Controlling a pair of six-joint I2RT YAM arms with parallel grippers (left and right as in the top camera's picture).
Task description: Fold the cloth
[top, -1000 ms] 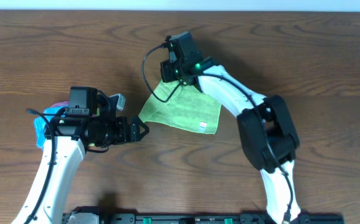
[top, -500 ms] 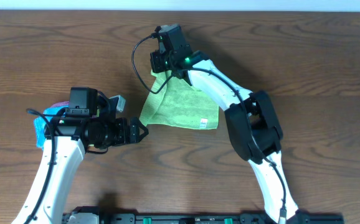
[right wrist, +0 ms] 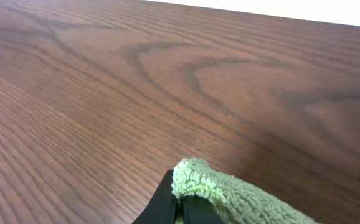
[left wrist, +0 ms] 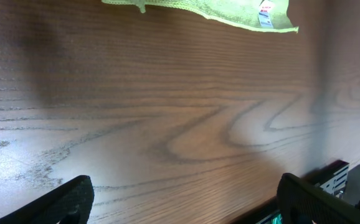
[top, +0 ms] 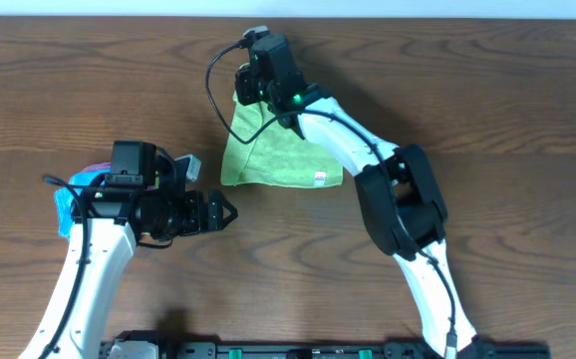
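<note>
The lime-green cloth (top: 273, 160) lies folded over on the table's middle, with its white tag (top: 320, 179) at the near right corner. My right gripper (top: 243, 92) is shut on the cloth's far left corner and holds it up off the wood. In the right wrist view the fuzzy cloth (right wrist: 230, 193) drapes over the black fingers (right wrist: 164, 205), pinched at the gripper (right wrist: 179, 208). My left gripper (top: 226, 211) stands open just near and left of the cloth, holding nothing. The left wrist view shows the cloth's near edge (left wrist: 230, 12) and tag (left wrist: 265, 14) beyond the gripper (left wrist: 186, 205).
A blue folded cloth (top: 67, 204) and a pink one (top: 94, 168) lie at the left, under the left arm. The right arm's white links (top: 408, 199) reach over the table's right half. Bare wood surrounds the green cloth.
The right gripper has carried the cloth's corner farther away and to the left, and the whole cloth has slid with it. The left arm has not moved.
</note>
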